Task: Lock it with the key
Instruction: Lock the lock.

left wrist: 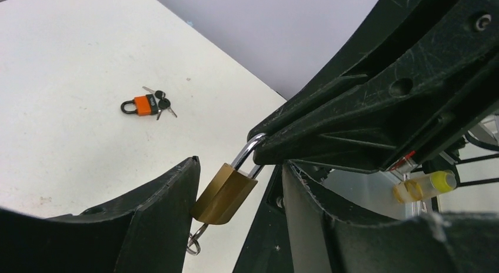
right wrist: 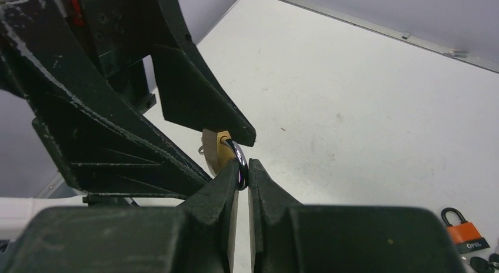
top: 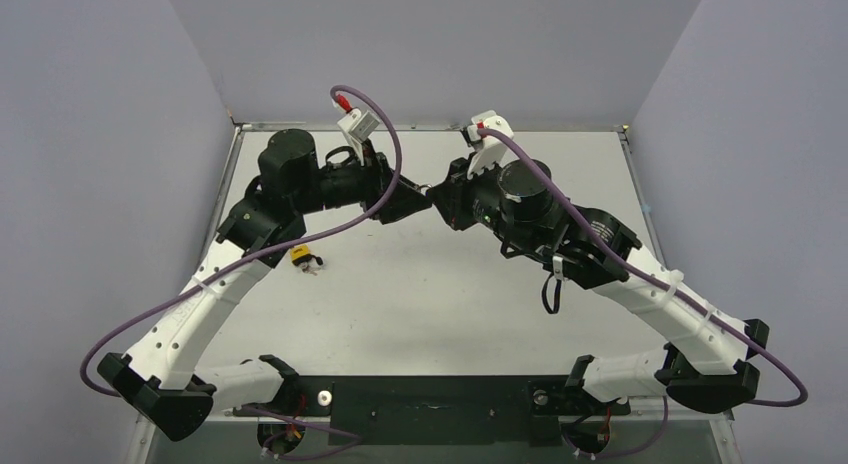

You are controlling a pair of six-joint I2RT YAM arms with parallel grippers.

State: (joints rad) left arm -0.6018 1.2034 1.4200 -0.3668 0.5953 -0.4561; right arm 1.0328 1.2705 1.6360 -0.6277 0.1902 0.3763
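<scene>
The right fingers [right wrist: 219,193] are closed on the shackle [right wrist: 239,161] of the brass padlock [left wrist: 225,193], which hangs above the tabletop [left wrist: 70,61] at lower centre of the left wrist view. The left fingers [left wrist: 168,214] stand partly open, flanking the padlock body without gripping it.

Each arm is built of white links, the left arm [top: 205,304] and the right arm [top: 665,299] alike, joined by bulky black motor housings [top: 290,156] and ending in black base blocks [top: 165,396]. A purple cable [top: 397,154] with a red plug [top: 345,102] runs along each arm to a white camera bracket [top: 360,126]. The fingers [left wrist: 156,223] are matte black plastic, wedge-shaped, their edges scuffed and scratched pale.
</scene>
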